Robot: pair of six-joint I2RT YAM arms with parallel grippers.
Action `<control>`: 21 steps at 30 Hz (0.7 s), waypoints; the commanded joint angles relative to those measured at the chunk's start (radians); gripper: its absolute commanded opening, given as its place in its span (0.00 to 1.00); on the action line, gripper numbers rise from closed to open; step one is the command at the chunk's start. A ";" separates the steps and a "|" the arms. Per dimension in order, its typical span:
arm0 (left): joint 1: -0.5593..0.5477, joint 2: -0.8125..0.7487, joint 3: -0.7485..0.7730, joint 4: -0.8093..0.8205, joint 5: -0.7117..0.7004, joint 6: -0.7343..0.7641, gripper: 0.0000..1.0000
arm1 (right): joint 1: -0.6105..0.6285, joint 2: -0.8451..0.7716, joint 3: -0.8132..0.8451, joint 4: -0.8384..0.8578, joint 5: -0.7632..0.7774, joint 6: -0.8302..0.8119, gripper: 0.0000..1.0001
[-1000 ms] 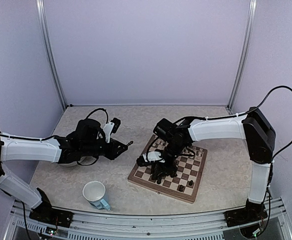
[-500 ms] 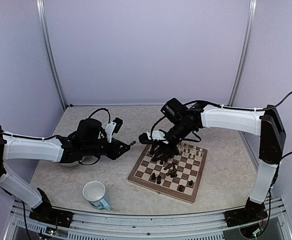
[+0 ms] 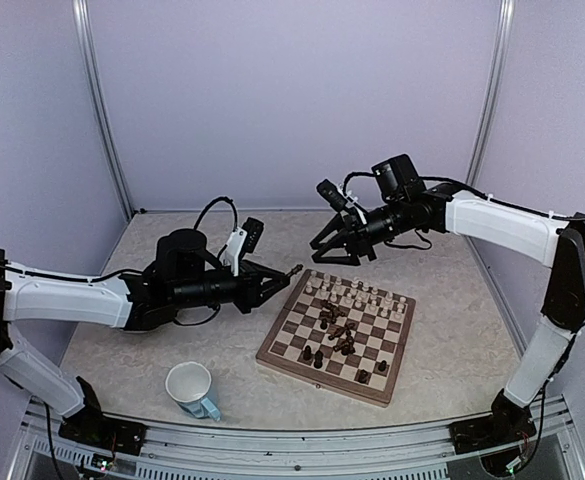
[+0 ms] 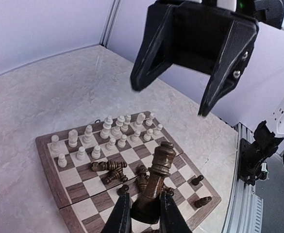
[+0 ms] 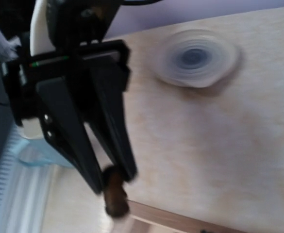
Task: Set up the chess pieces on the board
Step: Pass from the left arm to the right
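The board (image 3: 322,381) lies right of centre, its far rows lined with cream chess pieces (image 3: 357,296). Several dark chess pieces (image 3: 338,331) lie toppled mid-board, and a few stand near the front edge. My left gripper (image 3: 291,270) hovers at the board's far-left corner, shut on a tall dark brown chess piece (image 4: 156,177). The left wrist view shows its fingers (image 4: 120,216) pinching the base, above the board (image 4: 41,151). My right gripper (image 3: 338,247) hangs open and empty over the back edge, facing the left one; it also appears in the left wrist view (image 4: 168,99). The blurred right wrist view shows the left gripper (image 5: 111,180) and the piece (image 5: 113,194).
A white mug (image 3: 190,388) with a blue handle stands near the front edge, left of the board. A round grey swirl plate (image 5: 195,58) lies on the table behind the left arm. Metal frame posts (image 3: 102,110) rise at the back corners.
The right gripper rose off the board's middle, swung to the back edge and opened wider. The left gripper carried the dark piece rightwards to the board's corner.
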 commanded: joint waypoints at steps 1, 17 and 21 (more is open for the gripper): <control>-0.025 0.050 0.072 0.053 0.020 0.005 0.10 | 0.008 0.037 -0.012 0.054 -0.170 0.108 0.51; -0.044 0.091 0.102 0.070 0.015 -0.008 0.10 | 0.014 0.023 -0.059 0.068 -0.235 0.088 0.33; -0.044 0.092 0.101 0.071 0.014 -0.009 0.10 | 0.015 0.030 -0.054 0.068 -0.231 0.089 0.25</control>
